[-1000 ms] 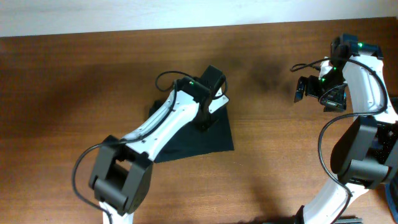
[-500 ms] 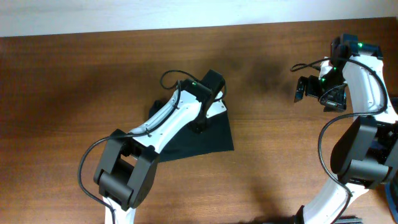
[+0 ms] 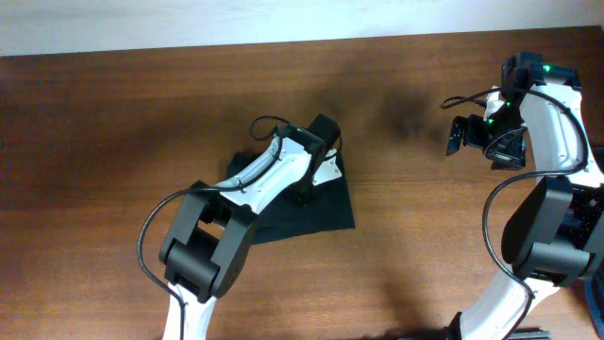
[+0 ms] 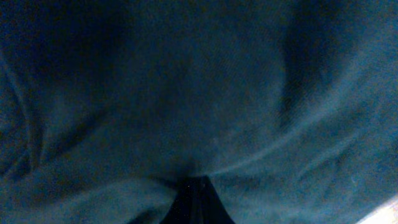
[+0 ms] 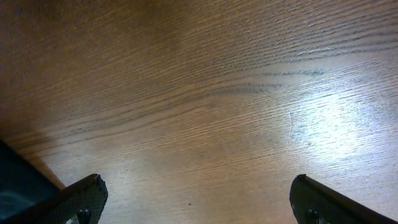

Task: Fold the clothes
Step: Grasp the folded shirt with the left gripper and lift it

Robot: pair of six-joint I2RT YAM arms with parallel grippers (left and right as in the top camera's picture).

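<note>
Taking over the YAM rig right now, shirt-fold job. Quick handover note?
Left gripper: shut, pinching a fold of the black T-shirt. Its wrist view shows only fabric, with creases running to the pinch.
Right gripper: open and empty, above bare table at the right side, well apart from the shirt.
Done: the shirt lies as a compact, roughly square bundle mid-table, so it looks partly folded.
Left: probably carry the pinched layer over, release and flatten. Cannot tell how many folds remain.
</note>
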